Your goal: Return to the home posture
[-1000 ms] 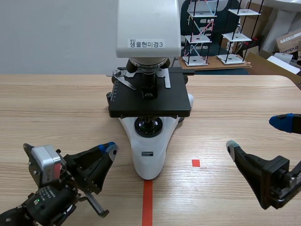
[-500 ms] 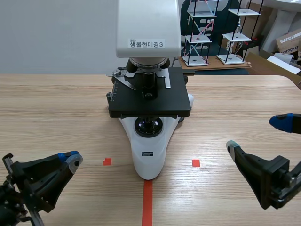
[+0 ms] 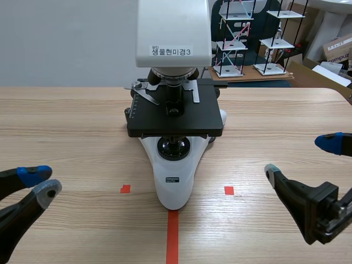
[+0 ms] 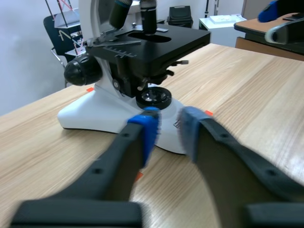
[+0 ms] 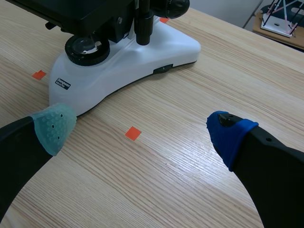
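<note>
Low at the near edge of the desk in the scene view, the left gripper and right gripper flank the microscope; the left wrist view shows fingers narrowly parted, the right wrist view widely, both empty, so home posture seems almost reached.

One microscope on one table, two grippers, the left gripper and the right gripper, and two shelf towers.
</note>
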`<state>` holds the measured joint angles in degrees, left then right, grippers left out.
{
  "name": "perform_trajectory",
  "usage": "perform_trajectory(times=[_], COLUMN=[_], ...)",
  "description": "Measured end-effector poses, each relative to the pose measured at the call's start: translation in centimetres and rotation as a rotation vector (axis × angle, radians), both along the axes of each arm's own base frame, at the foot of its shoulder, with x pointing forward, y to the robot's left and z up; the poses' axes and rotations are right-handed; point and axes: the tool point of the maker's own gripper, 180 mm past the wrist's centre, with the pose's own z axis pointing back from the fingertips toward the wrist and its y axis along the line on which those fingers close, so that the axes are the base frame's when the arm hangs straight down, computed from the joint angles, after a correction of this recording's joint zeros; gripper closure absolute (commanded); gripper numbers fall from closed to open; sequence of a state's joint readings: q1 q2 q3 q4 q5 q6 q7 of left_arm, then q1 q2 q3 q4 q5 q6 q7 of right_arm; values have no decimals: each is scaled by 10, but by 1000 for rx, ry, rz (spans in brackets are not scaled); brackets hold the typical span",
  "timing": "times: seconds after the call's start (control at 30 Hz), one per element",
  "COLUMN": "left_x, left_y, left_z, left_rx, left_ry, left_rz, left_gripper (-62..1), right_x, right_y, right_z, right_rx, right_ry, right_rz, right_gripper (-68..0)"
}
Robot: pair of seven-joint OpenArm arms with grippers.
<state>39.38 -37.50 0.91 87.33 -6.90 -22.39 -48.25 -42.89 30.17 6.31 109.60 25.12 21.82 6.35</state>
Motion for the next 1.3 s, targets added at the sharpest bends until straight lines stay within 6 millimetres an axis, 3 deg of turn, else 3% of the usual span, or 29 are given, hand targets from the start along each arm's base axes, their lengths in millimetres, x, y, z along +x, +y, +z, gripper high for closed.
perform_trajectory(times=[0.1, 0.17, 0.5, 1.3], left_x=[-8, -12, -19, -16], left_y=[3, 4, 10, 12], left_z=[11, 15, 32, 32], left_rx=[3, 6, 33, 46], left_ry=[-9, -11, -35, -44], left_rz=[5, 11, 47, 60], left_gripper=[-525, -575, -583, -581], right_x=[0, 0, 0, 0], right_y=[0, 0, 0, 0], right_z=[0, 0, 0, 0], right_rx=[0, 0, 0, 0], right_ry=[0, 0, 0, 0], right_rz=[0, 0, 0, 0], right_gripper=[-604, -604, -604, -604])
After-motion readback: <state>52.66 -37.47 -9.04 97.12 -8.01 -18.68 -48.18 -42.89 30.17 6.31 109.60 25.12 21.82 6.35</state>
